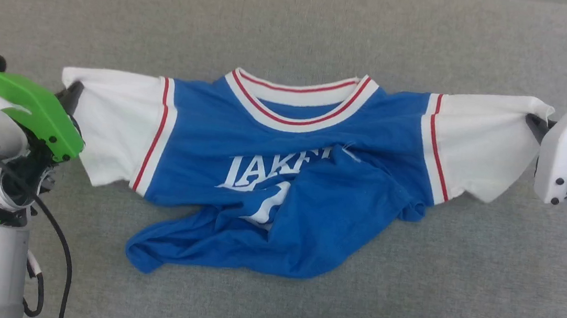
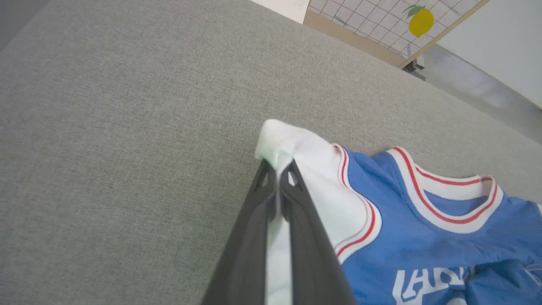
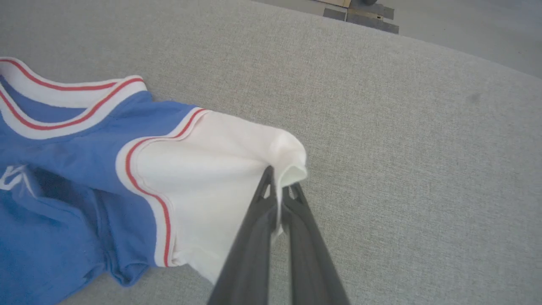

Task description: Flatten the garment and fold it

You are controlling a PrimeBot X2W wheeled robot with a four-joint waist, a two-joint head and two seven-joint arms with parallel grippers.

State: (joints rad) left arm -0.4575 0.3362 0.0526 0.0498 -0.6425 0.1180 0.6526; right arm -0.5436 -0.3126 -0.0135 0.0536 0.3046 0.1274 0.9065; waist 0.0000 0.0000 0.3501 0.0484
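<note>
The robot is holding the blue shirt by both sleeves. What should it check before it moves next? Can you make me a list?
1. Left gripper shut on the left sleeve: ok.
2. Right gripper shut on the right sleeve: ok.
3. Collar lying open and flat: ok.
4. Hem flat: not ok; blue cloth is bunched up over the lettering.
5. Bare table around the shirt: ok.
6. Grips tight enough for a pull: cannot tell.
</note>
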